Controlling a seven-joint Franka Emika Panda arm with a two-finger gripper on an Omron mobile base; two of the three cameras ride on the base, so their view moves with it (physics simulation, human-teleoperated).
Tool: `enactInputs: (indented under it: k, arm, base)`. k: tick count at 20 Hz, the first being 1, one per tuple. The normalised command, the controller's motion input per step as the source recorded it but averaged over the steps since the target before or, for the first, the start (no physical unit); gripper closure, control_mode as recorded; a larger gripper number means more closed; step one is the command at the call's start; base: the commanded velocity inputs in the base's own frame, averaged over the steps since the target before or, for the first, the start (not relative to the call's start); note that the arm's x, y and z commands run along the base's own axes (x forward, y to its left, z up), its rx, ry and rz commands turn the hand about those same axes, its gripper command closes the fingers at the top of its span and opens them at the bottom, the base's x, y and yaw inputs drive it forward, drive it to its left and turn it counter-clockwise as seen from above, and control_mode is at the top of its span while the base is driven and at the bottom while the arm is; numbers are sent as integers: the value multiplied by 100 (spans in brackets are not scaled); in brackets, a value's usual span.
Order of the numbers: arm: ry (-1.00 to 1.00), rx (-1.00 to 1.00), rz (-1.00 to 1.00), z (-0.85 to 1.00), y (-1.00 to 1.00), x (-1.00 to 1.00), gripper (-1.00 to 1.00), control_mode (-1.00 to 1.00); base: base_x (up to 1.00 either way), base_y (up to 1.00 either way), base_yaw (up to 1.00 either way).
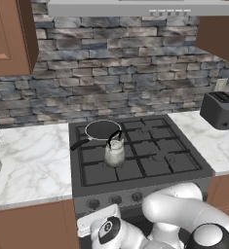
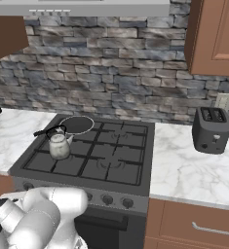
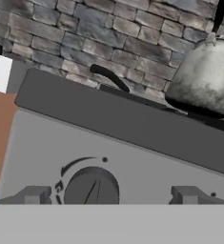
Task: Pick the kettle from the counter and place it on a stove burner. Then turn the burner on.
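Left base view looks down on a dark grey cooktop (image 1: 184, 168) set into a white marble counter (image 1: 30, 163) against a stone wall. The silvery kettle (image 1: 114, 152) stands upright on the front-left stove burner (image 1: 108, 170), its black handle arching above it. A round black frying pan (image 1: 101, 130) sits just behind it, at twelve o'clock from the kettle. A black toaster (image 1: 220, 110) stands on the counter well apart, toward three o'clock.

Hand view faces the stove's front panel from low down. The gripper (image 3: 112, 195) has its two tips spread wide, one on either side of a round dark knob (image 3: 91, 189) at six o'clock. The kettle (image 3: 205, 81) sits above, at two o'clock.
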Motion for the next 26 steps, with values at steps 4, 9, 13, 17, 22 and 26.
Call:
enactInputs:
  k: [4, 9, 13, 17, 22, 26]
  arm:
    - [0, 0, 0, 0, 0, 9, -100, -100]
    - [0, -1, 0, -12, 0, 13, -100, -100]
    - [0, 0, 0, -11, 0, 23, -100, -100]
    - [0, -1, 0, -18, 0, 33, -100, -100]
    - [0, 0, 0, -21, 0, 31, -100, -100]
    - [1, -4, 0, -39, 12, 28, 100, -100]
  base:
    - [0, 0, 0]
    - [0, 0, 0]
    - [0, 0, 0]
    - [0, 0, 0]
    - [0, 0, 0]
    - [0, 0, 0]
